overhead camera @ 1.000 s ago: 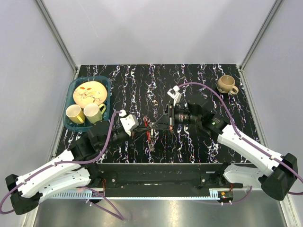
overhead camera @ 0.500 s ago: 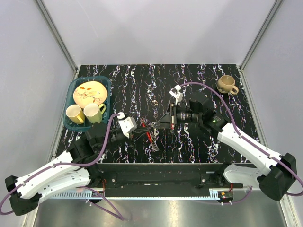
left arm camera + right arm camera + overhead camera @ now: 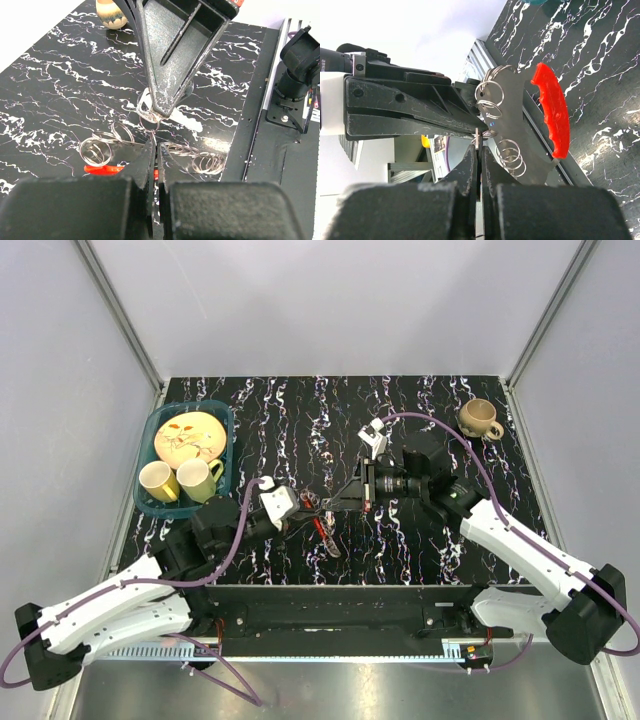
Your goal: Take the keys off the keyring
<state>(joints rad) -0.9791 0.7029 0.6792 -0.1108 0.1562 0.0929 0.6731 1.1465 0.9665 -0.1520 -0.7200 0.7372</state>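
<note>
The keyring bunch (image 3: 322,531) hangs between my two grippers above the table's front middle. In the right wrist view it is a flat grey metal piece (image 3: 515,107) with a bright red curved piece (image 3: 552,116) and several thin silvery rings (image 3: 511,156). My right gripper (image 3: 479,146) is shut on a thin flat silvery key seen edge-on. My left gripper (image 3: 154,144) is shut on the keyring's thin wire, tip to tip with the right fingers (image 3: 165,85). Loose rings (image 3: 95,150) and the red piece (image 3: 100,169) hang below. In the top view the left gripper (image 3: 300,511) faces the right gripper (image 3: 336,502).
A blue basket (image 3: 226,421) at the back left holds a yellow plate (image 3: 188,435) and a yellow and a light green mug. A brown mug (image 3: 479,418) stands at the back right. The table's front rail (image 3: 340,592) runs just below the grippers.
The left gripper has shifted slightly to the right toward the right gripper. The hanging bunch has swung a little right and down. Both grippers stay shut.
</note>
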